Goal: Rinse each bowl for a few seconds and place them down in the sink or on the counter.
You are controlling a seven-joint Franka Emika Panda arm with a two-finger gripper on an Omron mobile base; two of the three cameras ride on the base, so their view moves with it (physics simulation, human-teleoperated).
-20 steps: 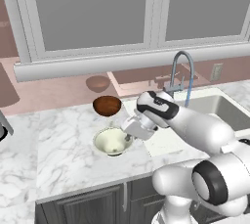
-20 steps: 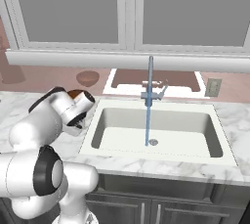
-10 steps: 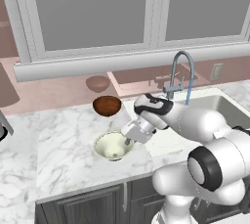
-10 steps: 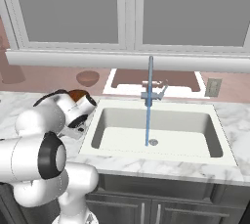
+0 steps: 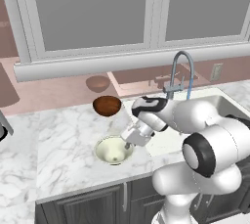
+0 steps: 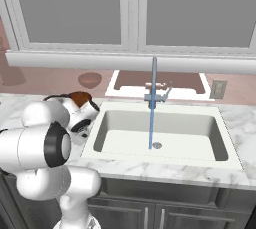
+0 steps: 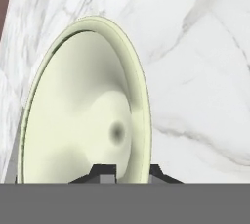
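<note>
The cream bowl (image 5: 114, 150) is held over the white marble counter (image 5: 63, 140) left of the sink (image 5: 222, 104). My gripper (image 5: 128, 145) reaches down to its right rim. In the hand view the dark fingertips (image 7: 103, 170) straddle the cream bowl's (image 7: 83, 115) rim, one inside and one outside, so my gripper (image 7: 132, 171) is shut on it. The dark reddish-brown bowl (image 5: 107, 105) stands on the counter just behind, apart from the gripper. From the right base view the brown bowl (image 6: 80, 96) peeks over my arm.
A thin blue stream of water (image 6: 151, 123) runs from the grey gooseneck faucet (image 6: 154, 85) into the white sink (image 6: 160, 159). A window ledge (image 5: 122, 61) runs along the back wall. Dark cabinets sit below the counter's front edge.
The hand has swung down with the cream bowl in its grip. The bowl sits a little lower in the left base view. The brown bowl has not moved.
</note>
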